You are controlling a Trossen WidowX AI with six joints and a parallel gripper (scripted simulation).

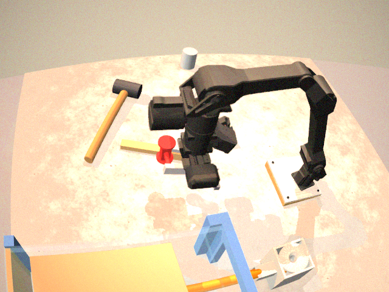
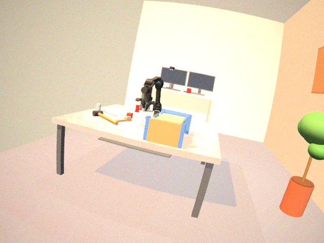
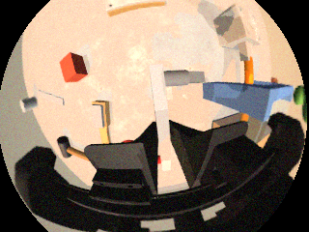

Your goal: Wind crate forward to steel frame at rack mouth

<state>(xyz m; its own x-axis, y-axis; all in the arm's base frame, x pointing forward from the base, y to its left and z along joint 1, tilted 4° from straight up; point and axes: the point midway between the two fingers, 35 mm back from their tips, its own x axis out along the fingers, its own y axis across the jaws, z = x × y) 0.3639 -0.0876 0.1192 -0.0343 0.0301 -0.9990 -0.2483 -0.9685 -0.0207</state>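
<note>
The winch handle is held up off the bench: a red knob (image 1: 165,147) stands on a grey bar (image 1: 174,170) (image 3: 161,100). My gripper (image 1: 202,182) (image 3: 160,124) points down over the bar's right end and is shut on it, well above the bench top. The white winch (image 1: 293,259) (image 3: 232,22) with its round top hole stands at the front right. An orange strap (image 1: 219,281) (image 3: 249,70) runs from it through the blue steel frame (image 1: 230,238) (image 3: 247,97) to the orange crate (image 1: 103,270) (image 2: 163,131) in the cubby.
A mallet (image 1: 108,120) lies at the back left and a pale wooden slat (image 1: 138,146) lies behind the red knob. A white cylinder (image 1: 189,58) stands at the back edge. The arm's base plate (image 1: 282,179) is at the right. A red block (image 3: 73,66) shows in the wrist view.
</note>
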